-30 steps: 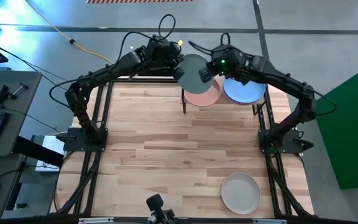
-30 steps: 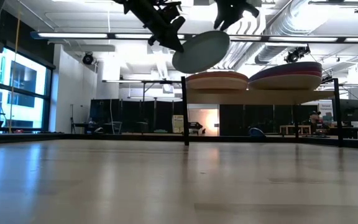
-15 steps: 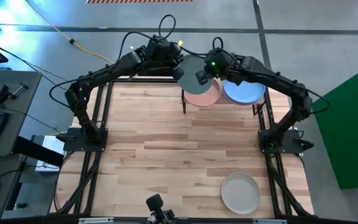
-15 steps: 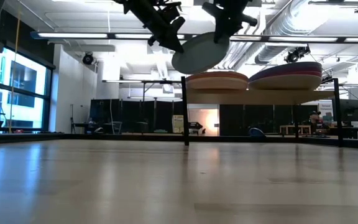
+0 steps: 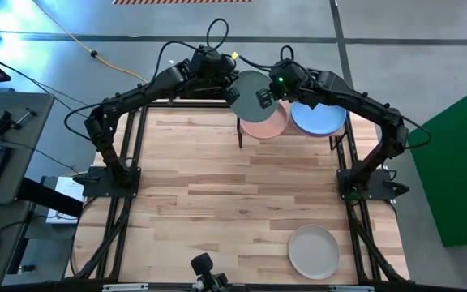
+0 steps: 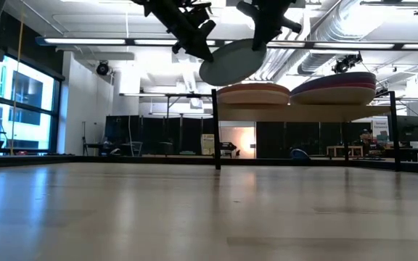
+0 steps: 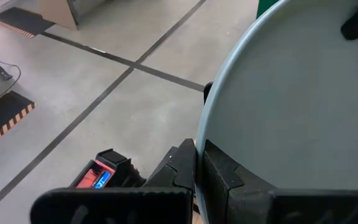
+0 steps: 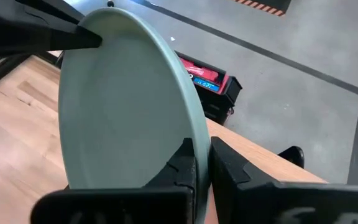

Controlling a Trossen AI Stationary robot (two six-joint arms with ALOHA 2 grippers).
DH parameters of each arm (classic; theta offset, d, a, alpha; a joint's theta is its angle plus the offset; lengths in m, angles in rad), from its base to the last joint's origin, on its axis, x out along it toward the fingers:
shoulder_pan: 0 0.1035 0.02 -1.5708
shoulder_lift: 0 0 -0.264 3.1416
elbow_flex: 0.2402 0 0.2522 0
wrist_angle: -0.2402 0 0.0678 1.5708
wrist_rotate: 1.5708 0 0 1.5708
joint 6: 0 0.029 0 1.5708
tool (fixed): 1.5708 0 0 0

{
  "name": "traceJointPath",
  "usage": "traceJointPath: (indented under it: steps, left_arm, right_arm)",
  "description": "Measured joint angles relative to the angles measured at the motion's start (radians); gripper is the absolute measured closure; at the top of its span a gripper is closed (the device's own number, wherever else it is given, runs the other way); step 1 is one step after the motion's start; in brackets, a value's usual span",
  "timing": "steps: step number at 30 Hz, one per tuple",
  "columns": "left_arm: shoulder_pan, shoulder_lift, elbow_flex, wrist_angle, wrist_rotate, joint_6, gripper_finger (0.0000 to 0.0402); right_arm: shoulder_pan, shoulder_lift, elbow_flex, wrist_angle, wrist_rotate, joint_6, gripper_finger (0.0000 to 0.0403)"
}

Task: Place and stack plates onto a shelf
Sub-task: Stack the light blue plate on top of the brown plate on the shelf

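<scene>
Both the left end effector (image 5: 232, 91) and right end effector (image 5: 263, 97) clamp the mint green plate's (image 5: 250, 89) opposite rims.

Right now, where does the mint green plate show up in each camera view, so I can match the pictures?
High view: mint green plate top centre, between both grippers, above the shelf's left end.
Low view: top centre, tilted, above the shelf.
Left wrist view: fills the right side, rim clamped.
Right wrist view: centre-left, rim clamped.
Shared landmark: the other gripper's finger on the plate's far rim.
</scene>
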Motion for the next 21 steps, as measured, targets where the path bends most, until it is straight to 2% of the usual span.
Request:
traceJointPath:
  steps: [11, 21]
  left_arm:
    - [0.000, 0.000, 0.000, 0.008, -0.001, 0.001, 0.0395]
    - [-0.002, -0.001, 0.000, 0.011, 0.022, 0.016, 0.0327]
  right_arm:
    - [-0.001, 0.000, 0.000, -0.002, -0.002, 0.007, 0.0401]
    - [-0.006, -0.004, 0.000, -0.043, -0.003, 0.044, 0.0402]
